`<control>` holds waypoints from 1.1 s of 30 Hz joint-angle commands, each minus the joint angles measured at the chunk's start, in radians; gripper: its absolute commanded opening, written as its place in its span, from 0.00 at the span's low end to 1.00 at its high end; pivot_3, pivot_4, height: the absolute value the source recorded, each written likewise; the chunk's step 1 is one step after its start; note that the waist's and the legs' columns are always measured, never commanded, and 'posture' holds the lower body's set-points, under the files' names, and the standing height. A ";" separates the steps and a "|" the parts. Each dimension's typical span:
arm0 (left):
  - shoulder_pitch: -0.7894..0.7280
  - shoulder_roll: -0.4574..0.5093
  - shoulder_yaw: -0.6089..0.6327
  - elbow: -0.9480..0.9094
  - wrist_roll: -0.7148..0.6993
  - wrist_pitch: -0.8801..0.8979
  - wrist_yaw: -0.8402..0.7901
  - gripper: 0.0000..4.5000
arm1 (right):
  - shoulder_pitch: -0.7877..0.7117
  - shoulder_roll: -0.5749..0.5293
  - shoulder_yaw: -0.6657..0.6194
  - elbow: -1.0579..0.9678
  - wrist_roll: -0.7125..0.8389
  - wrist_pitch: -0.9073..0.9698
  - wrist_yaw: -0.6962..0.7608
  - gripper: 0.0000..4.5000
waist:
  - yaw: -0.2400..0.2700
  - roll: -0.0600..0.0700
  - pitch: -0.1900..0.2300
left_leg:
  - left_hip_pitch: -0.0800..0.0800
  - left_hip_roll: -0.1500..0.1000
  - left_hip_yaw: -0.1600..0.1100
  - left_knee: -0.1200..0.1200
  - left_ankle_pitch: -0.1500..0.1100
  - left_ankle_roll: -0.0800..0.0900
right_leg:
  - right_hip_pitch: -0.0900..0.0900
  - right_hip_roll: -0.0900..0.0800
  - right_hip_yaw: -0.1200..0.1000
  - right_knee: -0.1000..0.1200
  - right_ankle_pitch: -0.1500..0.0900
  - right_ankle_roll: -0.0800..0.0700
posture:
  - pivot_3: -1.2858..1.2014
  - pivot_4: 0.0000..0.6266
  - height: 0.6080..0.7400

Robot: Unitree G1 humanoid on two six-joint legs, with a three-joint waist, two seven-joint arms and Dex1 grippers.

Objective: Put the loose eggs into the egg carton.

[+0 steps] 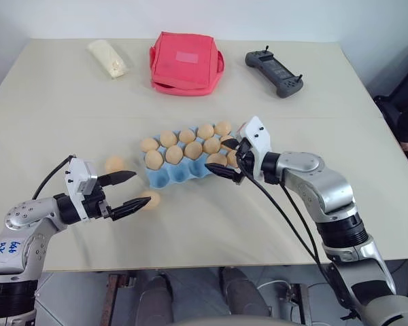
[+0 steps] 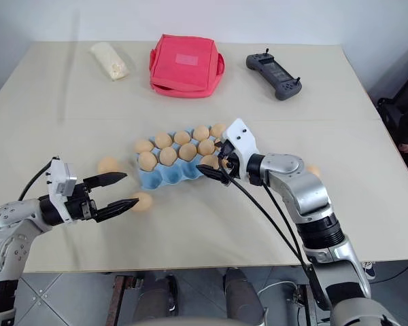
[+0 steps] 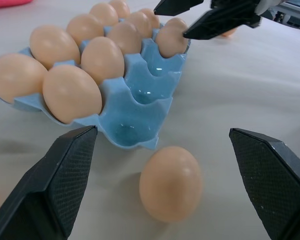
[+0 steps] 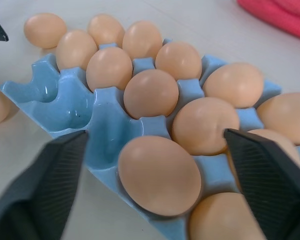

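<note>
Beige table (image 1: 190, 238) with carton, loose eggs and oddments

Blue egg carton (image 1: 170, 175) sits mid-frame; loose eggs lie at its left (image 1: 113, 164), lower left (image 1: 151, 199) and right (image 2: 313, 170). Along the top: cream packet (image 1: 108, 58), red fabric bag (image 1: 185, 62), dark handheld controller (image 1: 274, 73).

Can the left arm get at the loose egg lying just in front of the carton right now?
Probably yes: the left tool is open, with the loose egg lying on bare table between its fingers, apart from the egg carton.
</note>
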 commanded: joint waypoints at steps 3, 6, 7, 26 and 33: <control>-0.038 -0.007 -0.003 0.016 0.000 -0.032 -0.010 1.00 | 0.028 -0.063 -0.100 -0.144 0.054 0.061 0.004 1.00 | 0.001 0.000 0.000 | 0.000 0.000 0.000 0.000 0.000 0.000 | 0.000 0.000 0.000 0.000 0.000 0.000 | 0.52 0.24 1.00; -0.054 -0.008 -0.017 0.030 0.004 -0.041 -0.024 1.00 | 0.086 -0.120 -0.176 -0.230 0.109 0.109 0.021 1.00 | 0.003 0.000 0.000 | 0.000 0.000 0.000 0.000 0.000 0.000 | 0.000 0.000 0.000 0.000 0.000 0.000 | 0.52 0.24 1.00; -0.063 -0.009 -0.026 0.037 0.005 -0.046 -0.032 1.00 | 0.122 -0.152 -0.214 -0.265 0.135 0.135 0.031 1.00 | 0.005 0.000 0.000 | 0.000 0.000 0.000 0.000 0.000 0.000 | 0.000 0.000 0.000 0.000 0.000 0.000 | 0.52 0.24 1.00; -0.231 -0.024 -0.128 0.200 0.064 -0.139 -0.129 1.00 | 0.892 -0.449 -0.851 -0.482 0.273 0.221 0.175 1.00 | 0.003 -0.001 0.000 | 0.002 -0.001 -0.001 0.005 0.000 0.000 | 0.005 0.000 0.001 -0.002 -0.001 0.001 | 0.52 0.24 1.00; -0.231 -0.035 -0.129 0.193 0.072 -0.148 -0.127 1.00 | 0.769 -0.398 -0.770 -0.339 0.197 0.121 0.045 1.00 | 0.001 -0.001 0.000 | 0.003 -0.001 -0.001 0.010 0.001 0.003 | 0.013 0.000 0.002 -0.009 -0.001 -0.009 | 0.52 0.24 1.00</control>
